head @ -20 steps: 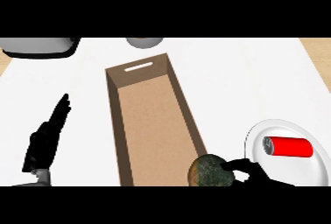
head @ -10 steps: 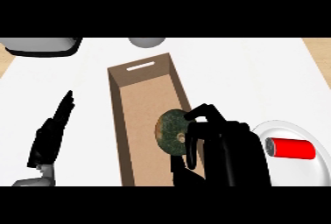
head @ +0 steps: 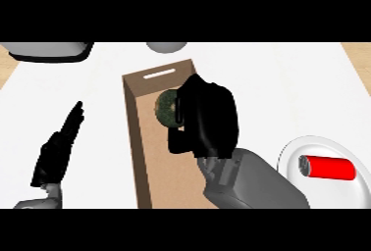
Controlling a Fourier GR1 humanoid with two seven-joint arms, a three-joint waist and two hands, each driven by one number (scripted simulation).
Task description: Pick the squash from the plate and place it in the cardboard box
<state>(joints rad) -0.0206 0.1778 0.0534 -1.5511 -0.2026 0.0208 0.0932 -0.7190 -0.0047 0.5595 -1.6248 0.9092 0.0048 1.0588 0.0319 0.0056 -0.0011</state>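
- My right hand (head: 210, 117), black at the end of a grey forearm, was curled round the dark green, round, mottled squash (head: 166, 108). The fingers hid most of it, and only its left side showed.
- The squash was off the round white plate (head: 288, 156). It sat within the outline of the long, open, brown cardboard box (head: 133, 147), in the far half, near the end wall with the slot handle. I could not tell whether it touched the box floor.
- The plate, at the right and well apart from the box, carried only 1 red cylindrical can (head: 330, 167).
- My left hand (head: 59, 147) showed over the white counter (head: 290, 88) to the left of the box, fingers straight and holding nothing.
- Step in hand, as I judged it: the placing. The pick and the carry looked complete, so the task was near its end.
- Next move, as I judged it: lower the squash to the floor between the 2 long walls and uncurl the fingers. The hand would then need to rise straight up, so that it neither caught a wall nor dragged the squash.
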